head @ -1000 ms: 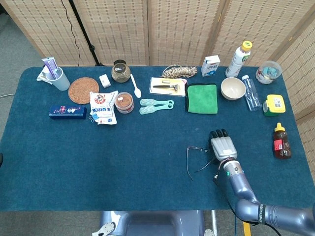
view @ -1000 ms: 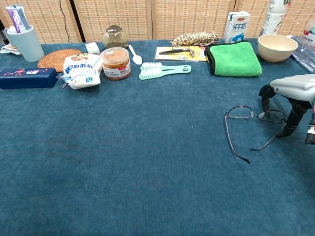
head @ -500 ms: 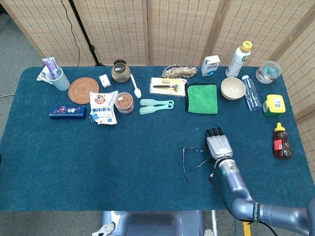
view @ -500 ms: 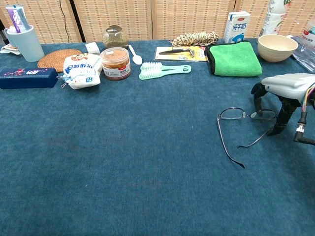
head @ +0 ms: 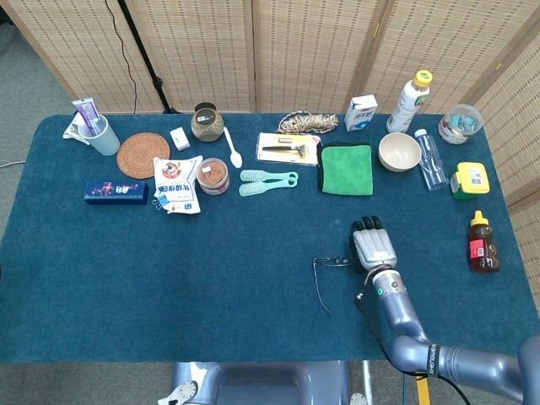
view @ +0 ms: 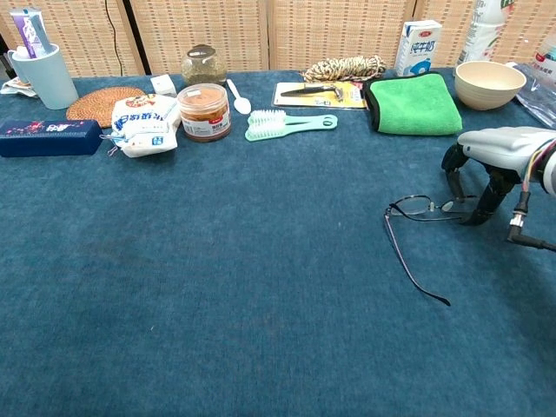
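Right hand (view: 495,161) arched palm-down over the right end of the glasses (view: 417,228), fingertips (view: 453,185) curled down onto the frame and pinching it against the blue table (view: 217,287), one temple arm splayed out toward the near edge. Beyond the hand, well apart: green cloth (view: 413,104), beige bowl (view: 489,83), milk carton (view: 418,47), with the honey bottle (head: 482,242) off to its right. Left hand out of sight in both views.

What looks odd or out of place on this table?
Only the glasses: they sit alone mid-table with one temple splayed toward the near edge, the right hand arched over the other end, fingertips down at the frame. The water bottle lies flat.
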You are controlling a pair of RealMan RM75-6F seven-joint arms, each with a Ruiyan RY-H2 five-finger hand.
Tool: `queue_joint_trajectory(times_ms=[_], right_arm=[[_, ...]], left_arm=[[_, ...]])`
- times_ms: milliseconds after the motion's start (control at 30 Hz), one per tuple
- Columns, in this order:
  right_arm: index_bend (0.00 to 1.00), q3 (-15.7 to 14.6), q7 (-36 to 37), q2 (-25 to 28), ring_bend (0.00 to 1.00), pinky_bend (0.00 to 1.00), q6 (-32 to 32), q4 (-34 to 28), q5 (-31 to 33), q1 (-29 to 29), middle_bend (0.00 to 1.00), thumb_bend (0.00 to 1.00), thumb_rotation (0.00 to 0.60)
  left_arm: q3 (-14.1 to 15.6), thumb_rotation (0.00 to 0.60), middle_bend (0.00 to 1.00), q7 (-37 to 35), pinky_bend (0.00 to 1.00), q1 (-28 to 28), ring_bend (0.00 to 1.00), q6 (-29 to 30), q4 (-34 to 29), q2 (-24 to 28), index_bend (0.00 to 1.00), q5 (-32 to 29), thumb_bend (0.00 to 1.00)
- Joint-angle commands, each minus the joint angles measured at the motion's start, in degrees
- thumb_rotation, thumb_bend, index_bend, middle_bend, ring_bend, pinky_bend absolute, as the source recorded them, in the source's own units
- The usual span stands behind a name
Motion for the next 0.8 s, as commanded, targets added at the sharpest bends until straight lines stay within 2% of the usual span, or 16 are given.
queue_joint_trajectory(times_ms=[33,267,533,800], right_arm=[[0.61,0.22,0.2,-0.31,0.09,0.0,0.01,0.66,0.24,0.06,0.19,0.26,0.6],[0.63,0.52,1.3,-0.82,0.11,0.0,-0.05,2.73,-0.23,-0.16,0.22,0.32,0.6],[0.59,0.66,2.59,-0.04,0.11,0.0,-0.77,4.66,-2.73,-0.16,0.21,0.33,0.6],[0.44,-0.41,0.97,2.56,0.07,0.0,-1.72,3.21,-4.55,0.18,0.13,0.33,0.6]], left_arm=[[0.01,0.594,0.1,0.02,0.0,0.01,0.04,-0.02,0.0,0.0,0.2,-0.04,0.38],[-0.01,0.594,0.1,0.18,0.0,0.01,0.03,0.05,-0.08,-0.03,0.2,-0.01,0.38],[0.04,0.592,0.1,0.45,0.0,-0.04,0.03,0.17,-0.48,-0.06,0.2,0.31,0.38],[0.1,0.594,0.09,0.74,0.0,0.03,0.03,0.5,-0.98,0.06,0.2,0.67,0.38]])
